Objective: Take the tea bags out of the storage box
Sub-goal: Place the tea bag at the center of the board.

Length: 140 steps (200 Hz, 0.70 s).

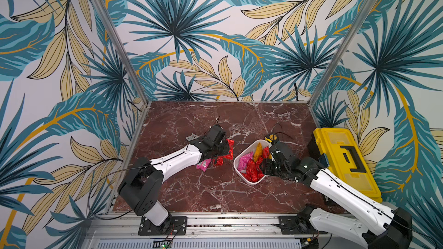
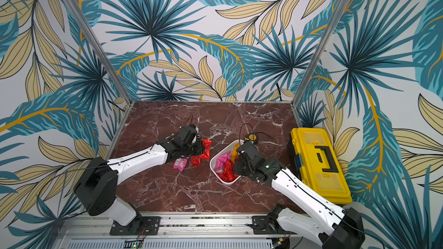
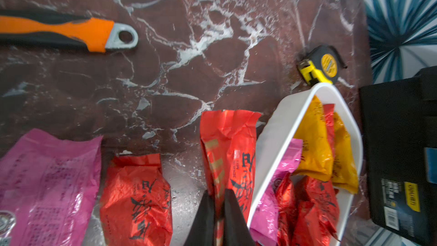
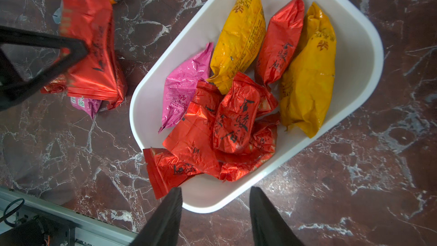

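Several foil tea bags [image 4: 234, 119] lie in storage box [image 4: 364, 43]: probably light, crinkly, slippery; pinch a crimped end. Left gripper [image 3: 217, 194] clamps red sachet [image 3: 227, 143]; right gripper [image 4: 215, 189] open.

Most tea bags [image 1: 251, 168] lie in the storage box [image 1: 250, 183]. Other tea bags [image 1: 219, 161] are just left of the box, the tape measure [image 1: 271, 137] just behind it, the toolbox [image 1: 345, 159] to its right.

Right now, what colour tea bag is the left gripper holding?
Red tea bag; best in left wrist view.
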Available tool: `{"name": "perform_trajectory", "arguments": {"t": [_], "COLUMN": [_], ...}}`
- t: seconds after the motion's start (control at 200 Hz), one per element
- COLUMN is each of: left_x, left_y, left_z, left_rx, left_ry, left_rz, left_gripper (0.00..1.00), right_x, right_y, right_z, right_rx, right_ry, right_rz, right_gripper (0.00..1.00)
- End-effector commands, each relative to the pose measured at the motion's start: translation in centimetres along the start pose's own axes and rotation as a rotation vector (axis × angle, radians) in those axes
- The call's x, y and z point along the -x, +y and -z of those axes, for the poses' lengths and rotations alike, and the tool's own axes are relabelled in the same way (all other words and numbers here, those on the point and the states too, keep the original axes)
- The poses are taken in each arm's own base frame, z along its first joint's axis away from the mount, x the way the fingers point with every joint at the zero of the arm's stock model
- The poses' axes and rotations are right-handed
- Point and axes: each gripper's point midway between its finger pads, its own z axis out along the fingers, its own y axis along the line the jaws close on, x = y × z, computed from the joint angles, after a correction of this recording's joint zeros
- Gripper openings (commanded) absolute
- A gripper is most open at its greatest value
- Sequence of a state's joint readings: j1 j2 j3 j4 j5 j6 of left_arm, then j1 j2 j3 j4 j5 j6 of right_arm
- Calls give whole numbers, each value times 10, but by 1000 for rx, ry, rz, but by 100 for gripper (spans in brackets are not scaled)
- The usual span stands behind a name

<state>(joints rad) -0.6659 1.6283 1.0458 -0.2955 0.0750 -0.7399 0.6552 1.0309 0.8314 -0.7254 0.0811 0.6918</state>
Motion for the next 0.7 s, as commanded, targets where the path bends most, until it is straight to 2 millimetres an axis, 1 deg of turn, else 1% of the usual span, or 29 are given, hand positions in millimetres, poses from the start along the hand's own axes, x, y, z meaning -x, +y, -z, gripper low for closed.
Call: {"name": "perform_trajectory", "arguments": {"t": [0.0, 0.11, 0.17, 0.235, 0.31, 0.371, 0.461, 0.566, 0.696], "left_x": [3, -4, -8, -9, -8, -4, 5, 19, 36], "left_y": [-1, 7, 11, 11, 9, 4, -4, -18, -38], "left_z": [-21, -42, -49, -53, -50, -44, -30, -5, 35], "left_rx": [-4, 29, 40, 40, 30, 18, -5, -47, -131], "left_ry": [7, 45, 60, 66, 59, 45, 14, -43, -137], "left_rz": [-37, -37, -31, -29, -29, -33, -40, -43, -19], "left_gripper": [12, 15, 18, 25, 35, 44, 52, 53, 54], "right_x": [3, 2, 2, 0, -1, -3, -4, -7, -11], "right_y": [5, 5, 5, 5, 6, 8, 13, 20, 26], "right_z": [2, 1, 0, -1, -3, -5, -8, -11, -17], "right_rx": [19, 20, 19, 19, 21, 26, 40, 43, 13], "right_ry": [-10, -4, 1, 9, 19, 33, 53, 76, 103], "right_rz": [-4, -2, -1, 3, 8, 19, 41, 85, 152], "right_gripper": [52, 52, 52, 52, 52, 52, 53, 56, 59]}}
